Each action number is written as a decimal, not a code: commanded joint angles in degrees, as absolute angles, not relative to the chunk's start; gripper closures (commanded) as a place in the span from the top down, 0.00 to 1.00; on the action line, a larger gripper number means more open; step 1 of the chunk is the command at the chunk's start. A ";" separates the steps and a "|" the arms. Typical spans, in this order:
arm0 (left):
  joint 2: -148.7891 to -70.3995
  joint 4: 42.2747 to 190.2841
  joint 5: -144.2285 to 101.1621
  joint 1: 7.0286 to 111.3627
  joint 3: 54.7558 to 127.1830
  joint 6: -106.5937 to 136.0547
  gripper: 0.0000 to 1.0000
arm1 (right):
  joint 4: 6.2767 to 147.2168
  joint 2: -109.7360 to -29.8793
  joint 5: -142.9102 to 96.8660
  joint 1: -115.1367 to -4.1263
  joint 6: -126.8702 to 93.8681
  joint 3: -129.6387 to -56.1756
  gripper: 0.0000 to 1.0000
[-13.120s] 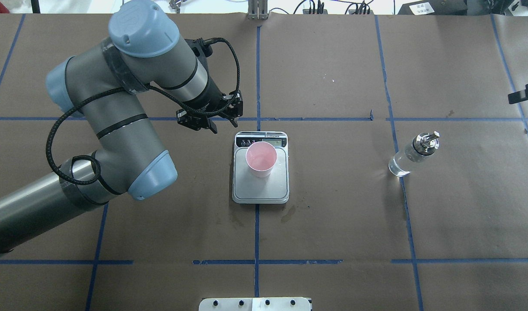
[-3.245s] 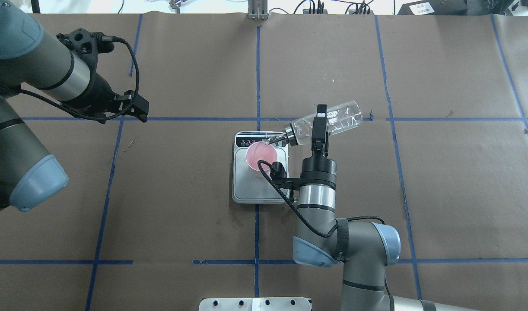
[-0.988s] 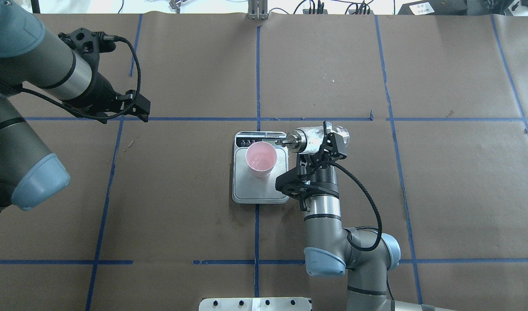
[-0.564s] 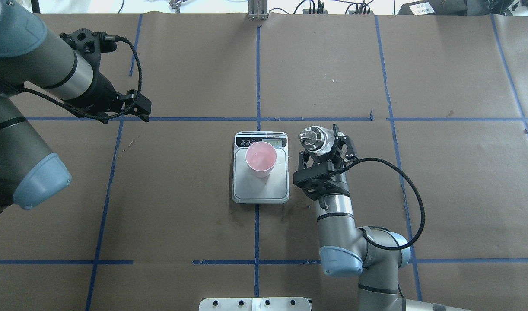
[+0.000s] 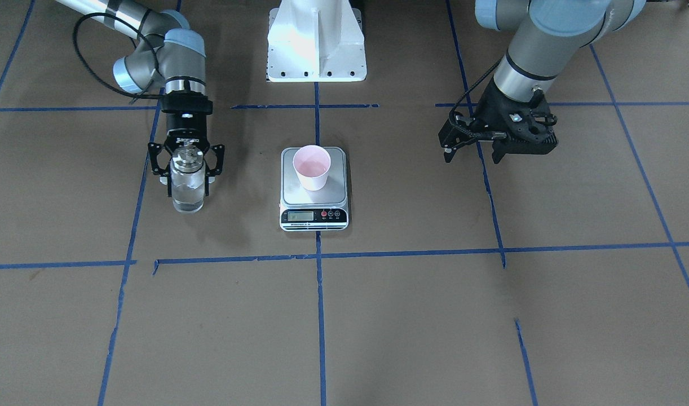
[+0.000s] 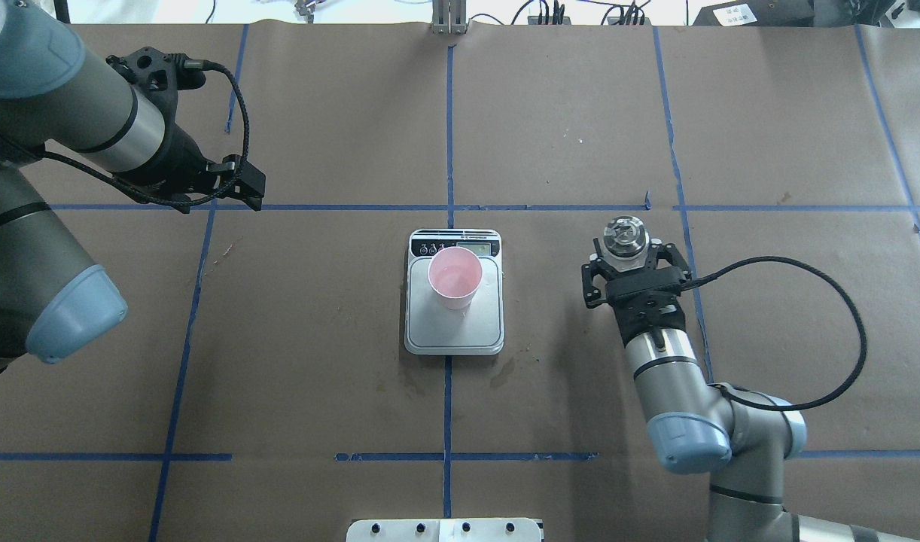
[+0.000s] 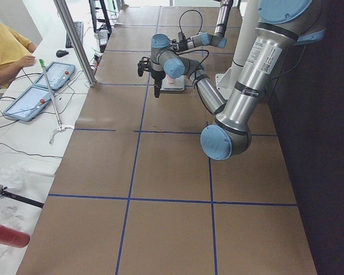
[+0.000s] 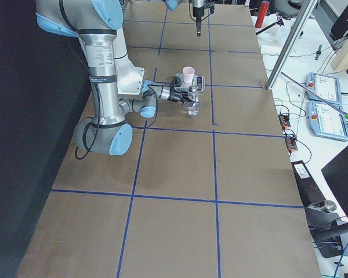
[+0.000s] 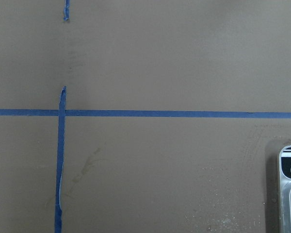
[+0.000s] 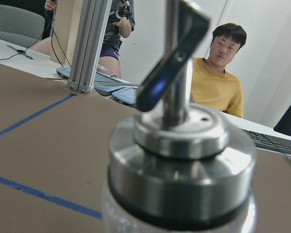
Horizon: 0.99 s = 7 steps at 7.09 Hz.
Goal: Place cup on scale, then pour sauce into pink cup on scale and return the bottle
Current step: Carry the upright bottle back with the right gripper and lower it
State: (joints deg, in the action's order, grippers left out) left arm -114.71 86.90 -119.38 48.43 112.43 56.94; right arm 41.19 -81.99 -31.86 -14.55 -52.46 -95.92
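The pale pink cup [image 6: 455,277] stands upright on the scale [image 6: 430,335] at the table's middle, also in the front view with the cup [image 5: 312,166] on the scale [image 5: 291,194]. My right gripper [image 6: 627,247] is shut on the clear glass bottle [image 6: 627,232], upright, to the right of the scale, its base at or just above the table. The bottle [image 5: 188,189] holds clear sauce. Its silver collar and spout [image 10: 179,145] fill the right wrist view. My left gripper [image 6: 242,183] is open and empty, far to the left; its wrist view shows only the scale's corner [image 9: 290,170].
Blue tape lines cross the brown paper table. The white robot base plate [image 6: 445,529] is at the near edge. Operators, tablets [image 8: 327,119] and a metal post [image 7: 74,43] stand beyond the far edge.
My right arm has turned the bottle from tilted over the cup to upright and carried it right, away from the scale. The left arm has moved left, away from the scale.
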 commanded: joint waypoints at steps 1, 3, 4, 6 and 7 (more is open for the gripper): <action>-115.31 86.84 -119.18 48.43 111.97 56.95 1.00 | 40.96 -88.93 -33.05 -16.08 -62.52 -98.61 0.00; -115.75 86.75 -117.52 48.60 112.06 57.04 1.00 | 40.69 -90.35 -33.05 -15.91 -71.53 -98.61 0.00; -115.75 86.66 -117.16 48.69 112.32 57.13 1.00 | 40.69 -90.35 -33.05 -15.73 -74.33 -98.61 0.00; -115.66 86.57 -117.07 48.78 112.41 57.22 1.00 | 40.78 -90.79 -32.35 -14.07 -74.88 -98.96 0.00; -115.66 86.57 -117.07 48.78 112.41 57.22 1.00 | 41.22 -90.88 -31.56 -13.28 -74.88 -98.96 0.00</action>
State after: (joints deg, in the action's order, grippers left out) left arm -115.69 86.59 -117.11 48.76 112.40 57.20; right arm 40.85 -90.68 -32.35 -14.22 -74.67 -98.89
